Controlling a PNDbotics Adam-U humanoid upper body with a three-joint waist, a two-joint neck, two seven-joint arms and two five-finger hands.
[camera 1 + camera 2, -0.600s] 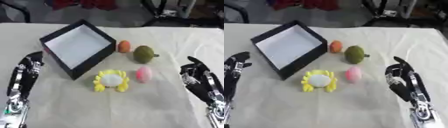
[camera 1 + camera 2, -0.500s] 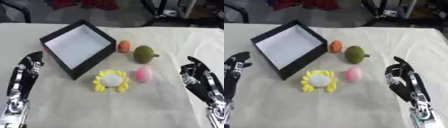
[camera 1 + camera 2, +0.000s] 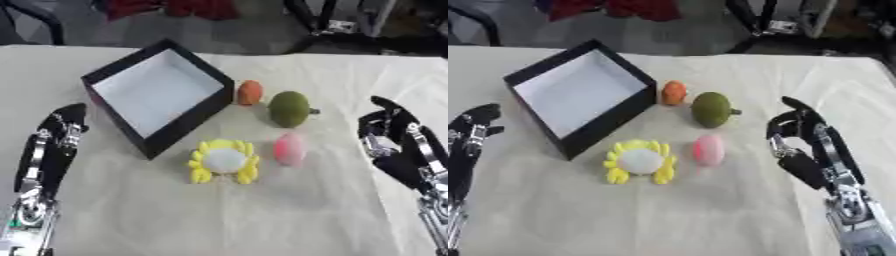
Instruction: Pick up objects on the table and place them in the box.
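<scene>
A black box (image 3: 186, 112) with a white floor stands open at the left of the table, nothing inside it. Right of it lie a small orange object (image 3: 250, 92) and a dark green rounded fruit (image 3: 289, 108). Nearer me sit a pink egg-shaped object (image 3: 289, 148) and a yellow toy with a white middle (image 3: 224, 161). My left hand (image 3: 54, 145) rests at the left edge, fingers up and relaxed, holding nothing. My right hand (image 3: 805, 145) stands to the right of the pink object, fingers loosely bent, empty and apart from every object.
A cream cloth (image 3: 219, 215) covers the table, with bare room along the front and on the right. Beyond the far edge are dark chair legs (image 3: 319, 20) and a red bundle (image 3: 171, 7) on the floor.
</scene>
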